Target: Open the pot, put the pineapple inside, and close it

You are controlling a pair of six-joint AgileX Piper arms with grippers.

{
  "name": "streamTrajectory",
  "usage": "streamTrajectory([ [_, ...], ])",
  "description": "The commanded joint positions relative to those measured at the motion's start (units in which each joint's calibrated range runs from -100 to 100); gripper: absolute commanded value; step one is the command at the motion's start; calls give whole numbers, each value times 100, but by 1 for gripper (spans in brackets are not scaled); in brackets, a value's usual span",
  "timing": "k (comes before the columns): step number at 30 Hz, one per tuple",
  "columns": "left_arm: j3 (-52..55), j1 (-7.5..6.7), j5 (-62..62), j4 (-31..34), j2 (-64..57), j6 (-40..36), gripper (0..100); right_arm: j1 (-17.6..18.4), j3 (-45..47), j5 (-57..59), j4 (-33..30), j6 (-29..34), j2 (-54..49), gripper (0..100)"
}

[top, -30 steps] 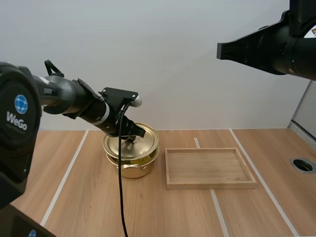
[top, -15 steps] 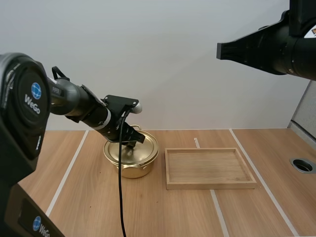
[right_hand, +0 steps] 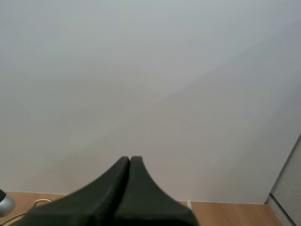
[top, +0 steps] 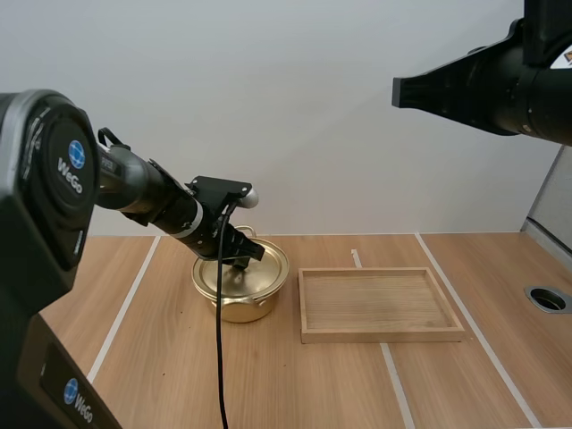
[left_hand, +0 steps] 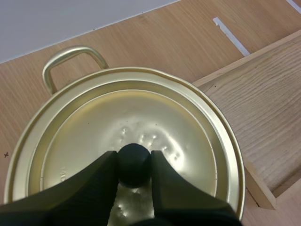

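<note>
Golden round pot (top: 234, 308), upright on the wooden surface (top: 295, 384), just beside the tray (top: 380, 335). Closed: shiny, shallow-dished lid (left_hand: 178, 136) seated level on the rim, faintly dimpled around the round black knob (left_hand: 134, 162) at centre. One looped side handle (left_hand: 70, 59) away from the tray.

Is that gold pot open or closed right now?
Closed: the lid sits flat on the pot, no gap showing, and the left pincer pinches its black knob.
</note>
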Motion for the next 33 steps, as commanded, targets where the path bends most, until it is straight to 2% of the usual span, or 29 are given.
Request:
streamTrajectory([
  [1, 49, -6, -69, 16, 109, 25, 0, -16, 22, 10, 13, -36, -42, 0],
  [13, 49, -6, -247, 342, 109, 25, 0, -16, 22, 10, 13, -36, -42, 0],
  [27, 49, -6, -285, 326, 109, -70, 1, -16, 22, 10, 13, -36, -42, 0],
  [29, 49, -6, -290, 312, 97, -116, 11, -16, 22, 10, 13, -36, -42, 0],
  [30, 49, -6, -339, 298, 81, -116, 21, -16, 22, 10, 2, -34, -42, 0],
  [32, 49, -6, -361, 257, 69, -116, 47, -16, 22, 10, 2, -34, -42, 0],
  [33, 32, -6, -361, 197, 56, -116, 65, -16, 22, 10, 2, -34, -42, 0],
])
